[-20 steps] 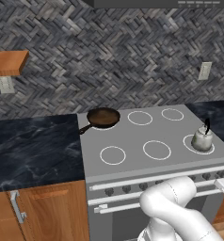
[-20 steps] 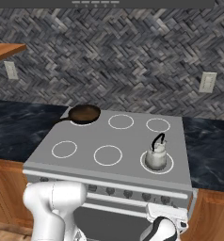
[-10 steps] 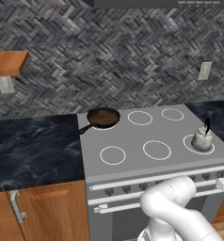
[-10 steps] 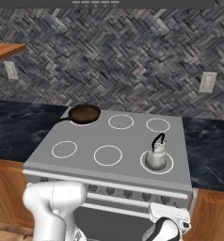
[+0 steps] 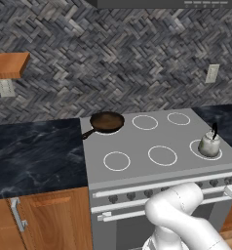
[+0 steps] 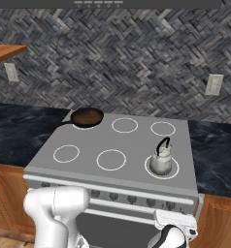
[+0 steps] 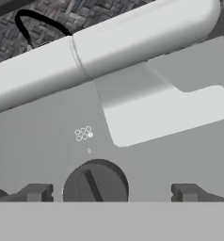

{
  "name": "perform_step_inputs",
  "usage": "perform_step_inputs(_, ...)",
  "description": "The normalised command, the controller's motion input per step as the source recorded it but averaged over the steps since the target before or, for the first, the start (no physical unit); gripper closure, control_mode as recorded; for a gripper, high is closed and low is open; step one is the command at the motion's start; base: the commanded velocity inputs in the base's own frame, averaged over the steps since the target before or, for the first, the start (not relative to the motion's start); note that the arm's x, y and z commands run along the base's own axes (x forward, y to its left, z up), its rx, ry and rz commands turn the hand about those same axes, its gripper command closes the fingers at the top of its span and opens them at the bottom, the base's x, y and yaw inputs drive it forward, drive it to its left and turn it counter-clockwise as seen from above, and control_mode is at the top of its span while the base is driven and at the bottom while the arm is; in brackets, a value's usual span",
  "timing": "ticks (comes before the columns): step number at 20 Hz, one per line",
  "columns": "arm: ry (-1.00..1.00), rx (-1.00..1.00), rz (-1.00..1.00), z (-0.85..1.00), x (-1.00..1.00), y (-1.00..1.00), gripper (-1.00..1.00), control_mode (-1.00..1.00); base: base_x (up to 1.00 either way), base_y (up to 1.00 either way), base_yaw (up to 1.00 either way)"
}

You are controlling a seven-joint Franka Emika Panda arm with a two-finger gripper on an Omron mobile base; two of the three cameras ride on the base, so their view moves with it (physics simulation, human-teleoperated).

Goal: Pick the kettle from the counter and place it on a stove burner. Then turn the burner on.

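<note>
The kettle (image 5: 209,144) stands upright on the front right ring of the stove (image 5: 137,146), at the right middle of the left base view; in the right base view it sits right of centre, inside the white ring, lid on, its thin black handle arching up. What it holds cannot be told.

The frying pan (image 6: 87,116) rests on the back left ring, in the upper left part of the cooktop, its handle pointing out toward the black counter (image 5: 35,154) on the left. The pan's dark bowl looks bare.

In the hand view the gripper (image 7: 109,193) faces the stove's front panel, its two dark fingertips (image 7: 36,192) rising at the bottom with a dark round knob (image 7: 96,182) between them, touching neither. The jaws are released, spread wide and grasping nothing. A small diagram of rings is printed just above the knob, and the kettle's black handle loops at the upper left of that view.
</note>
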Motion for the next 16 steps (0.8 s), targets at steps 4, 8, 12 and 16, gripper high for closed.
perform_step_inputs(4, 0.0, 0.0, 0.0, 0.0, 0.0, 0.0, 1.0, -1.0, 0.0, 0.0, 0.0)
perform_step_inputs(8, 0.0, 0.0, 0.0, 0.0, 0.0, 0.0, 1.0, -1.0, 0.0, 0.0, 0.0)
perform_step_inputs(12, 0.0, 0.0, 0.0, 0.0, 0.0, 0.0, 1.0, -1.0, 0.0, 0.0, 0.0)
perform_step_inputs(16, 0.0, 0.0, 0.0, 0.0, 0.0, 0.0, 1.0, -1.0, 0.0, 0.0, 0.0)
